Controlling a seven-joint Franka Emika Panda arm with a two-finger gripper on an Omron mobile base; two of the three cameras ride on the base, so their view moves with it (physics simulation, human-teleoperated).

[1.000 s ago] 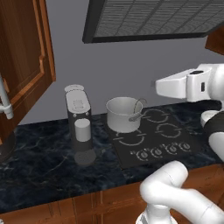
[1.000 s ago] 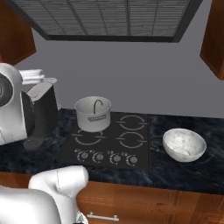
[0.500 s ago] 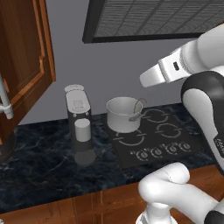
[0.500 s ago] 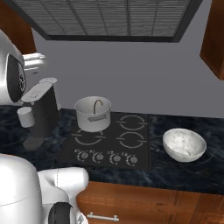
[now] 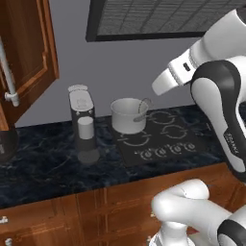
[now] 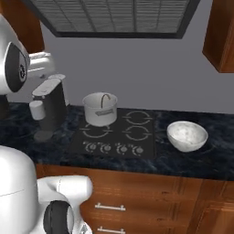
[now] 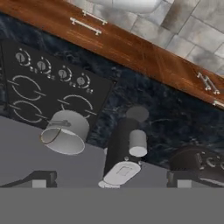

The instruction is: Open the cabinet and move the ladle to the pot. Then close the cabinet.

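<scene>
The cabinet's brown door stands swung open at the upper left, its long silver handle facing me. On the back left burner sits the pale pot. The ladle rests inside it, with its curved handle rising over the rim. My gripper is open and holds nothing. It hangs high over the counter, looking down on the pot and the coffee machine. My white arm reaches leftward above the cooktop.
A dark coffee machine with a white spout head stands left of the black cooktop. A white bowl sits right of the cooktop. A range hood hangs above. A dark appliance stands at far left.
My arm has swung up and leftward. The ladle stays in the pot and the cabinet door stays open.
</scene>
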